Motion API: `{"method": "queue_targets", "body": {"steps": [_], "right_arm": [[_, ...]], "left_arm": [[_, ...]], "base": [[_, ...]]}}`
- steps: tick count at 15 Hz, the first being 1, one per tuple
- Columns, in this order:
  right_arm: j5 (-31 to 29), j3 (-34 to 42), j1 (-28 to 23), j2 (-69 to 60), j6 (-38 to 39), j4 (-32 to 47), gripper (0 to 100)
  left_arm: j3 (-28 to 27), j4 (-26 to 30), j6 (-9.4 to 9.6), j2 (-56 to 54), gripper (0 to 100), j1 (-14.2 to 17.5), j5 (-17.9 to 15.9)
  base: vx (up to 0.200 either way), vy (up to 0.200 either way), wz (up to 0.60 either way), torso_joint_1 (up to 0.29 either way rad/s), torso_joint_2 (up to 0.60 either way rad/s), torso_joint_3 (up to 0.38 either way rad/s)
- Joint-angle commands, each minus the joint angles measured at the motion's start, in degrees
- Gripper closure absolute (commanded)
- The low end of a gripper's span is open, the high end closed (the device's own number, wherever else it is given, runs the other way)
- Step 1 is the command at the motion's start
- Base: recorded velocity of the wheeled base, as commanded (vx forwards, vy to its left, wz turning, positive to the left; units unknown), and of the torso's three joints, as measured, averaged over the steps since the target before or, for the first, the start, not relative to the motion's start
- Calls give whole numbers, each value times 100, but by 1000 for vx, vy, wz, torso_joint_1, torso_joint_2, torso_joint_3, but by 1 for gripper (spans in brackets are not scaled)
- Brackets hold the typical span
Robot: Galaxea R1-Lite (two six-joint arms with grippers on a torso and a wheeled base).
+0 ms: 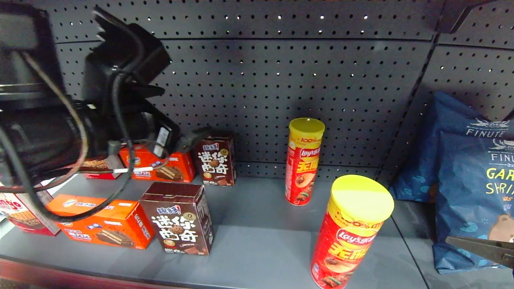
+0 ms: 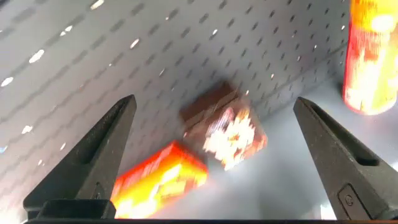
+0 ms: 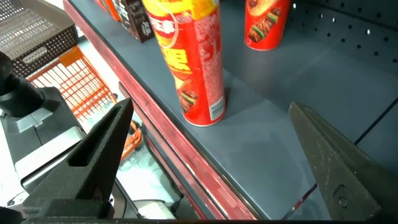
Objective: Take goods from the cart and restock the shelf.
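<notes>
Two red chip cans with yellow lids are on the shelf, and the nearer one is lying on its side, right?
No. The nearer chip can stands upright, like the farther can, as the head view shows. Both are red with yellow lids, on the shelf.

We see the near red cylindrical chip tube [image 1: 349, 237] and the far red chip tube [image 1: 303, 162], both yellow-lidded. On the left are flat orange cardboard boxes [image 1: 104, 224] and dark brown cartons [image 1: 178, 222] lettered in white. The blue plastic bags [image 1: 470, 180] are at right. The dark grey pegboard [image 1: 281, 80] is dotted with holes.
</notes>
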Motion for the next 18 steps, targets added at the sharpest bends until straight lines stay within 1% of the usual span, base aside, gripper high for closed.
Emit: {"method": "queue_targets", "body": {"steps": [1,3,4,5,7,8,9,10,13,14,15,16,17,18], "right_arm": [[-2,23,-3,56,-4,2,0],[-2,40,-3,74,-4,2,0],[-2,40,-3,82,-4,2,0],[-2,31,-3,144,-4,-7,0],[-2,14,-3,135,-4,-16,0],[-19,23,-21,91,-4,-7,0],[-19,31,-21,74,-4,-7,0],[-19,40,-21,74,-4,-7,0],[-19,40,-21,100,-4,-7,0],[-19,40,-21,91,5,-7,0],[-19,49,-21,74,5,-16,0],[-19,49,-21,65,5,-16,0],[-19,49,-73,-6,-4,-16,0],[-19,49,-100,-23,-4,-7,0]], "left_arm": [[594,397,-122,-1333,0,406,21],[761,854,-131,-1939,0,432,30],[805,907,-140,-2071,0,432,30],[998,933,-157,-2405,0,441,65],[1209,933,-193,-2748,0,449,188],[1534,933,-333,-3091,0,572,250],[1772,933,-377,-3346,0,713,250],[1956,933,-386,-3539,0,915,250],[2229,942,-456,-3943,0,1311,250],[2422,1126,-456,-4304,0,1697,250],[2598,1425,-474,-4664,0,1944,241],[2721,1531,-500,-4822,0,2005,241],[3107,1636,-702,-5253,0,2111,241],[3371,1654,-755,-5525,0,2146,241]], "base": [[0,0,0,0,0,0],[0,0,0,0,0,0],[0,0,0,0,0,0],[0,0,0,0,0,0],[0,0,0,0,0,0],[0,0,0,0,0,0],[0,0,0,0,0,0],[0,0,0,0,0,0],[0,0,0,0,0,0],[0,0,0,0,0,0],[0,0,0,0,0,0],[0,0,0,0,0,0],[0,0,0,0,0,0],[0,0,0,0,0,0]]}}
